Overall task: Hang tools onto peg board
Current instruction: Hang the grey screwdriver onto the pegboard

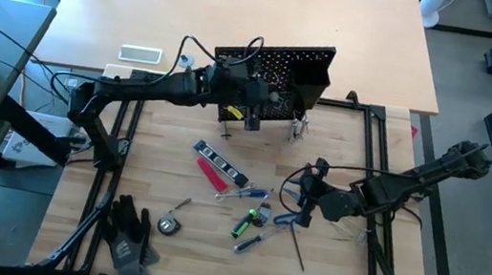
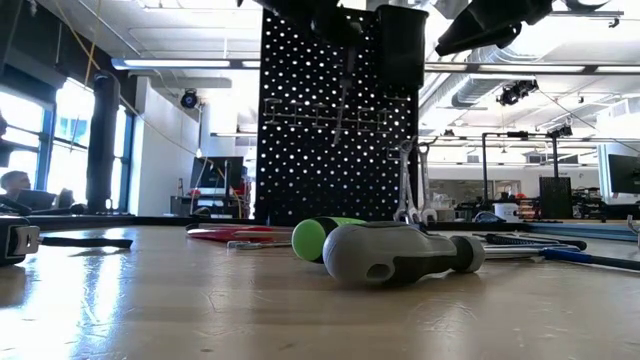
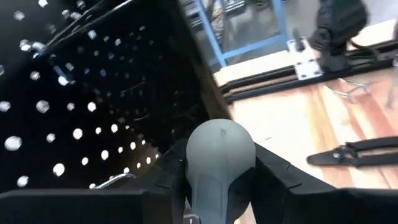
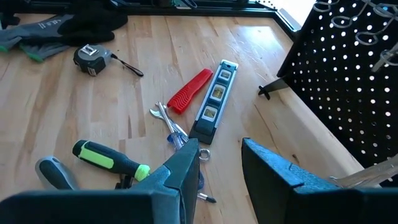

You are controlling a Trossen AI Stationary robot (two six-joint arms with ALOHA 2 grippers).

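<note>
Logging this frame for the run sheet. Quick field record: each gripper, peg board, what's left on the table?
left gripper: at the peg board front, shut on a grey-handled screwdriver
right gripper: above the loose tools, jaws apart, holding nothing
already hung: two silver wrenches
on table: green screwdriver, red flat tool, level, tape measure, black gloves

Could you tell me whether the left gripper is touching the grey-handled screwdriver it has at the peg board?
Touching: the left wrist view shows the left gripper fingers pressed against both sides of the grey-handled screwdriver.
</note>
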